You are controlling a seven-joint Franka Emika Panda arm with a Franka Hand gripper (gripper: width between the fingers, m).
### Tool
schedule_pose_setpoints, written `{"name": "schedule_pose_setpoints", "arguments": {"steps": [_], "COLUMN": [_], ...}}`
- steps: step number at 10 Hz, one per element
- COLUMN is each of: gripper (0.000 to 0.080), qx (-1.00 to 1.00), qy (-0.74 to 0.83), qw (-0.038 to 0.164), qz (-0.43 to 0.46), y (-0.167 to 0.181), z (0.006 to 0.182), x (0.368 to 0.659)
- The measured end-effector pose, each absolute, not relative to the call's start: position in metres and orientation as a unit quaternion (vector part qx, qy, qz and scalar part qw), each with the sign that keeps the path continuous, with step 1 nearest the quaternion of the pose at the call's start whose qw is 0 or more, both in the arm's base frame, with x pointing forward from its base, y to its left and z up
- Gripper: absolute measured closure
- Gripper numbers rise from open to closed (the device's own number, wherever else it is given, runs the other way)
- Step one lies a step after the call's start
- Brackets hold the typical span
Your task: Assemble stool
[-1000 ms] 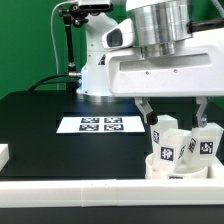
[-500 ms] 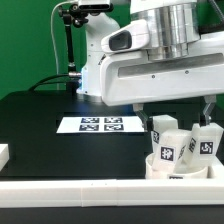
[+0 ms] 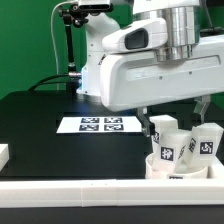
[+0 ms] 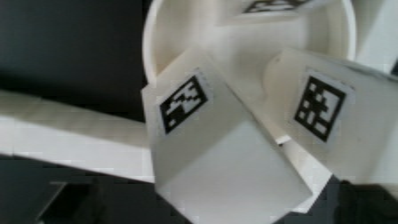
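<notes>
The stool's white round seat disc [image 3: 180,168] lies at the exterior view's right, near the front rail. Short blocky white legs with black-and-white tags stand up in it, two legs [image 3: 165,136] on the left and another leg [image 3: 207,140] on the right. My gripper [image 3: 175,116] hangs just above them, open, with its dark fingers [image 3: 145,122] spread either side of the leg tops. In the wrist view two tagged legs [image 4: 185,102] [image 4: 322,104] fill the picture, one lying between the open jaws of the gripper [image 4: 222,206], with the seat's rim [image 4: 187,25] beyond. Nothing is gripped.
The marker board [image 3: 100,124] lies flat mid-table on the black surface. A long white border rail [image 3: 90,190] runs along the front edge. A small white block [image 3: 3,155] sits at the far left. The robot's base and a black stand [image 3: 68,45] rise behind.
The arm's wrist housing has turned in place. The jaws stay open, and the seat and legs have not moved.
</notes>
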State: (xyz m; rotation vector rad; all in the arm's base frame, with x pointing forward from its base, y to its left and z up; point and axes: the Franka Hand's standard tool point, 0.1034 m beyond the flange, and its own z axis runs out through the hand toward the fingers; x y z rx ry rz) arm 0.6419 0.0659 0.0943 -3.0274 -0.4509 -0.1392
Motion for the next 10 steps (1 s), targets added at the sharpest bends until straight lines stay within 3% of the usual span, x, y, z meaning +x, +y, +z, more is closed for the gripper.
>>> {"name": "schedule_pose_setpoints", "arguments": {"steps": [4,10], "gripper": [0.0150,0.0150], "qx": [-0.959,-0.946], "qy": [-0.278,-0.321], "qw": [0.018,0.014], "qz": [-0.043,-0.035], "y": [0.063,0.057], "z": [0.092,0.079], "x": [0.640,0.635]}}
